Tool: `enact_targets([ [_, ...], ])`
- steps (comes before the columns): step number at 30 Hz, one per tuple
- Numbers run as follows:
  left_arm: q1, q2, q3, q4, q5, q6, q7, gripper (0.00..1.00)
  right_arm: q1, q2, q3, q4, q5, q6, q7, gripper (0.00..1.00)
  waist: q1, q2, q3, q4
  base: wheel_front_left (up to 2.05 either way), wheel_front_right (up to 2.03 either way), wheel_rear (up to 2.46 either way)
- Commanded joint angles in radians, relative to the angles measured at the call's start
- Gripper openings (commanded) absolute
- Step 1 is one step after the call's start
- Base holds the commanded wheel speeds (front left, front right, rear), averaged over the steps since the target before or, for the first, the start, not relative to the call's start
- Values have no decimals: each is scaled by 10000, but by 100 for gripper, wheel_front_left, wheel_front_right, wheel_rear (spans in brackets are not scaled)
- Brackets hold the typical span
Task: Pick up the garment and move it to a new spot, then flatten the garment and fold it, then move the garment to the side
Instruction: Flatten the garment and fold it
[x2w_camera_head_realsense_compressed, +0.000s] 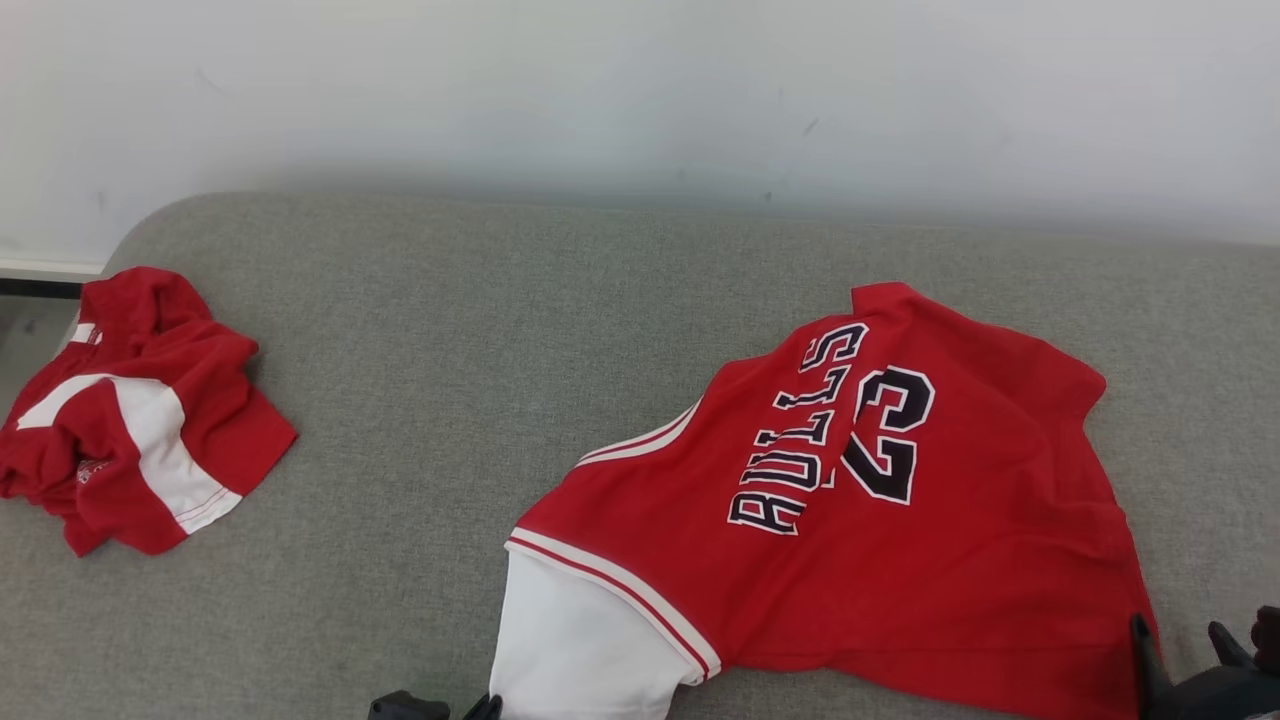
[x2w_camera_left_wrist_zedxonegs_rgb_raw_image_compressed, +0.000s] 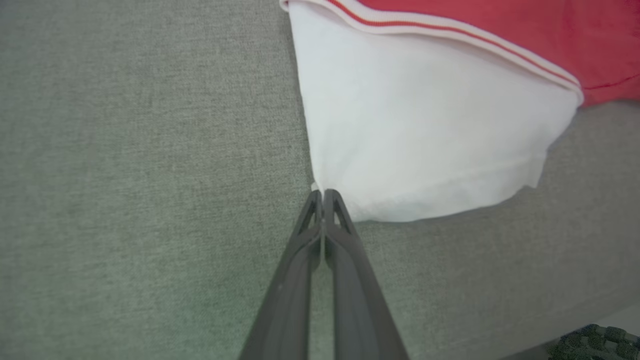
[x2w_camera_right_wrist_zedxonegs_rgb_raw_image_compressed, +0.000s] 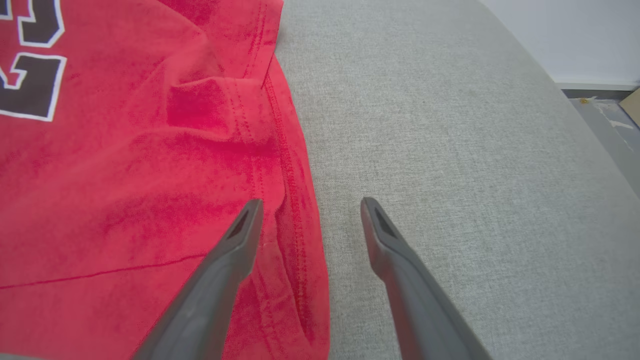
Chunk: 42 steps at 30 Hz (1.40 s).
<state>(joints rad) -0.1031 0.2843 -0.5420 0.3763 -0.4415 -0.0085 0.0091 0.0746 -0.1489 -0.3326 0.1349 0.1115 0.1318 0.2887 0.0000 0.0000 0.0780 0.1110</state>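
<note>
We have the red jersey (x2w_camera_head_realsense_compressed: 900, 560) lying spread across the right half of the grey cushion (x2w_camera_head_realsense_compressed: 450, 330), lettering up, with its white sleeve (x2w_camera_left_wrist_zedxonegs_rgb_raw_image_compressed: 425, 125) poking out at the near edge. The left gripper (x2w_camera_left_wrist_zedxonegs_rgb_raw_image_compressed: 324, 192) is pinched closed right at the sleeve's corner. We cannot tell whether any cloth is actually caught between the tips, and that is the first worry: with a hold that thin, a lift could let the corner slide straight out.

Over on the other side, the right gripper (x2w_camera_right_wrist_zedxonegs_rgb_raw_image_compressed: 311, 202) stands wide open, one finger over the red hem, the other over bare cushion, with nothing held. If it closes too shallow, we reckon it nips only the stitched edge. If it closes too deep, it may bunch up the cushion fabric. If one side lifts alone, the jersey will likely drag and crumple instead of carrying flat.

On to the count: two garments, the jersey and a crumpled red-and-white one (x2w_camera_head_realsense_compressed: 130, 420) well apart at the far left. Two grippers. One cushion.
</note>
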Motion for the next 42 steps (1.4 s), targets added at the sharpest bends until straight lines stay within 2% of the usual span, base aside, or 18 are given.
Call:
enact_targets([
  [1,29,7,29,-57,-145,35,-7,0,-136,-30,53,63,14,-22,93,100,0,0,68,64,0,0,0],
  [7,-109,-126,-90,-229,-135,44,-2,0,-328,104,185,64,51,-22,803,100,0,0,179,299,0,0,0],
  [14,-15,-129,-88,-300,-202,136,-70,0,337,591,-47,-846,-215,-22,1567,100,0,0,185,264,0,0,0],
  [18,-18,-116,-81,-330,-237,163,-81,0,474,729,-136,-1216,-400,-22,1731,83,0,0,190,180,0,0,0],
  [20,-52,-122,-95,-341,-246,168,-93,0,428,720,-216,-1233,-451,-22,1738,81,0,0,196,154,0,0,0],
  [21,-66,-123,-107,-343,-252,170,-97,0,382,712,-284,-1187,-500,-22,1752,67,0,0,200,150,0,0,0],
  [22,-78,-123,-121,-342,-259,167,-100,0,334,700,-341,-1129,-525,-22,1754,63,0,0,204,151,0,0,0],
  [24,-90,-126,-136,-342,-264,164,-105,0,284,689,-377,-1069,-532,-22,1733,65,0,0,210,153,0,0,0],
  [26,-107,-125,-149,-348,-288,153,-93,0,179,577,-383,-907,-507,-22,1692,75,0,0,234,153,0,0,0],
  [30,-151,-105,-174,-328,-318,157,-98,0,-106,290,-165,-401,-367,-22,1606,71,0,0,304,178,0,0,0],
  [33,-194,-116,-195,-294,-331,149,-126,0,-288,141,-37,-65,-300,-22,1565,59,0,0,344,232,0,0,0],
  [34,-198,-119,-203,-283,-336,149,-126,0,-332,128,11,-2,-297,-22,1532,49,0,0,351,250,0,0,0],
  [38,-175,-105,-210,-254,-367,171,-161,0,-344,249,45,111,-413,-22,1495,33,0,0,352,292,0,0,0],
  [40,-150,-87,-212,-252,-397,171,-170,0,-265,345,63,27,-490,-22,1530,19,0,0,350,283,0,0,0],
  [41,-135,-84,-207,-253,-411,188,-184,0,-216,388,71,-24,-527,-22,1554,4,0,0,348,273,0,0,0],
  [42,-130,-81,-199,-248,-430,206,-201,0,-179,424,82,-82,-547,-22,1575,0,0,0,345,257,0,0,0],
])
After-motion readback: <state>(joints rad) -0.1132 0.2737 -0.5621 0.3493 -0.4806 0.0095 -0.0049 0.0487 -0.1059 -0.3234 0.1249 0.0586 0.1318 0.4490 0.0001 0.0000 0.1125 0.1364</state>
